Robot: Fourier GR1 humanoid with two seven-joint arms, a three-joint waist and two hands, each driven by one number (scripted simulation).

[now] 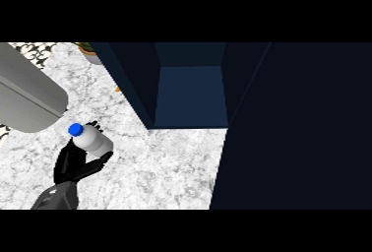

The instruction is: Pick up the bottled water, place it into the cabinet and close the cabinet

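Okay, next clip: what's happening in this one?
A robot hand, the left one, is curled round a bottled water with a blue cap, which still stands on the marble counter. The dark blue cabinet stands open just to the right, and no bottle shows inside it yet. A large grey rounded object stands at the upper left; the right hand is not visible.

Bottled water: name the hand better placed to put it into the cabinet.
Left. The left hand already curls around the bottled water, just left of the open cabinet. The right hand is not in view.
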